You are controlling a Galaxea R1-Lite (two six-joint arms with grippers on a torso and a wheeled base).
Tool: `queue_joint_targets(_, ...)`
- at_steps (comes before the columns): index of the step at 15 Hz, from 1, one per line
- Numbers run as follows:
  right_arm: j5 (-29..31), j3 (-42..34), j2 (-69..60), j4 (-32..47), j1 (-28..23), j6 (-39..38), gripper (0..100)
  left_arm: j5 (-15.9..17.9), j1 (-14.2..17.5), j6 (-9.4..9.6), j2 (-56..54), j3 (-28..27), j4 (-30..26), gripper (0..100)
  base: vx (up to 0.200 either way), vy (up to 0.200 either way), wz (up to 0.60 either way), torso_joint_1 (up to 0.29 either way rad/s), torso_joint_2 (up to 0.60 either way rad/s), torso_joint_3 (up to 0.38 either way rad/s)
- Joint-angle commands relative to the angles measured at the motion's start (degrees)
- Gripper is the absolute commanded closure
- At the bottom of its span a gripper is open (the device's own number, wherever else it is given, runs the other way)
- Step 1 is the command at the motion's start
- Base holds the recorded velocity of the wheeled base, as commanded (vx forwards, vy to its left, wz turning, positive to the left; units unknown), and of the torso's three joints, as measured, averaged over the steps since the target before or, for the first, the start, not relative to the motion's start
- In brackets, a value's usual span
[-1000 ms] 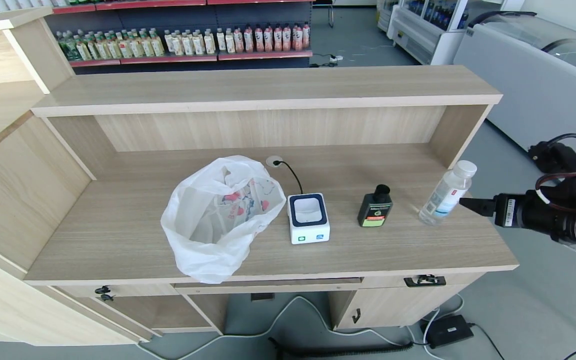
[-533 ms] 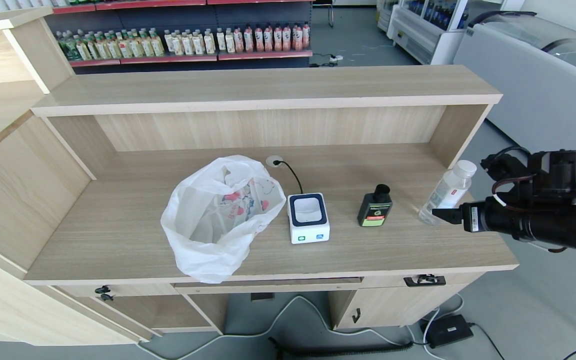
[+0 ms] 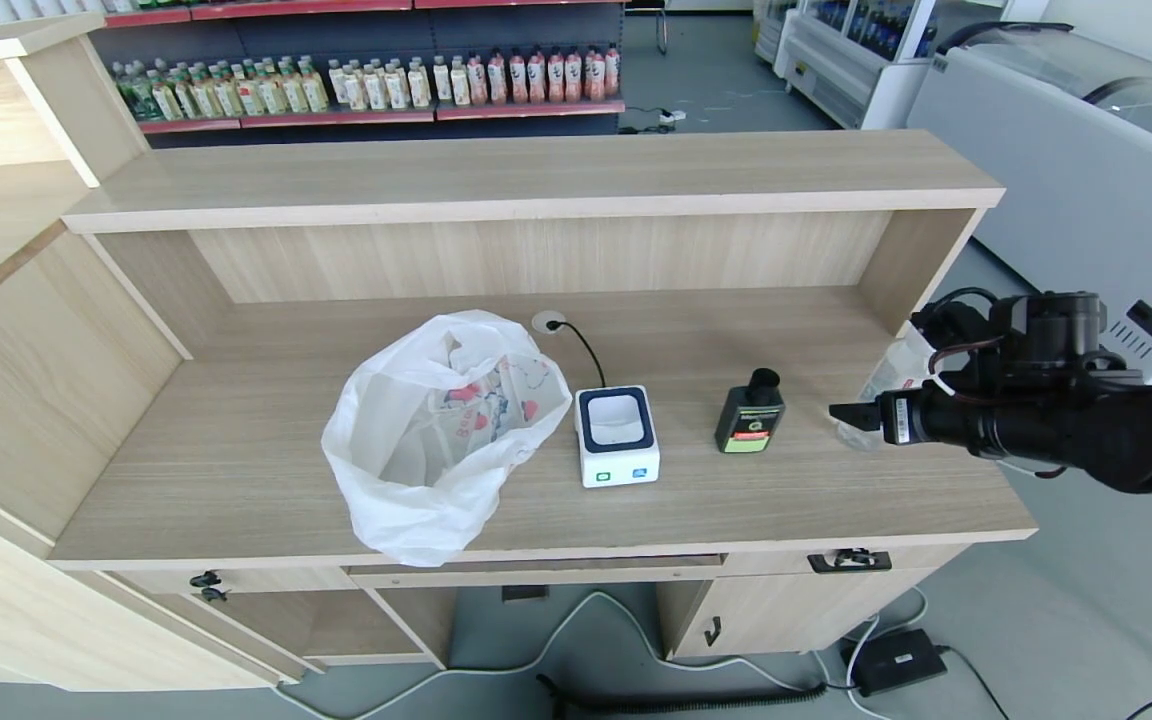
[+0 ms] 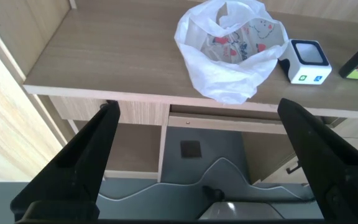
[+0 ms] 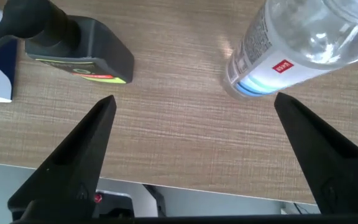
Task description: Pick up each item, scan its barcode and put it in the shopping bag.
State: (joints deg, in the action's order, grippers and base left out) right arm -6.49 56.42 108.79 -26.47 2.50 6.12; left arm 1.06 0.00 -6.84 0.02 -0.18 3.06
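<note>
White and crinkled, the shopping bag [image 3: 441,430] sits open-mouthed on the wooden worktop [image 3: 236,450], with red and blue print showing inside. We see the left gripper [image 4: 197,109] out in front of the worktop's edge, jaws spread wide. Just right of the bag is the white scanner [image 3: 617,435], dark window up. Next comes the dark bottle [image 3: 751,412], black-capped with a green and red label. Farthest right is the clear bottle [image 5: 284,56], which has a white label and a blue band. The right gripper [image 5: 194,106] hovers by it, jaws wide and holding nothing.

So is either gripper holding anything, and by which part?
Nothing is held. The left gripper and right gripper are both open; the clear plastic bottle sits ungripped before the right one.
</note>
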Motion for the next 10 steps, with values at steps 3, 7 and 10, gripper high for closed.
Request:
queue_joint_targets(3, -2.2, 2.7, 2.9, 0.1, 2.6, -0.1, 0, 0.0, 0.0, -0.02, 0.0, 0.0, 0.0, 0, 0.0, 0.0, 0.0, 0.0, 0.0, 0.0)
queue_joint_targets(7, -2.0, 2.6, 4.6, -0.2, 4.4, 0.1, 0, 0.0, 0.0, -0.02, 0.0, 0.0, 0.0, 0, 0.0, 0.0, 0.0, 0.0, 0.0, 0.0)
queue_joint_targets(10, -1.8, 3.7, 6.3, -0.3, 4.2, 1.0, 0, 0.0, 0.0, -0.02, 0.0, 0.0, 0.0, 0, 0.0, 0.0, 0.0, 0.0, 0.0, 0.0)
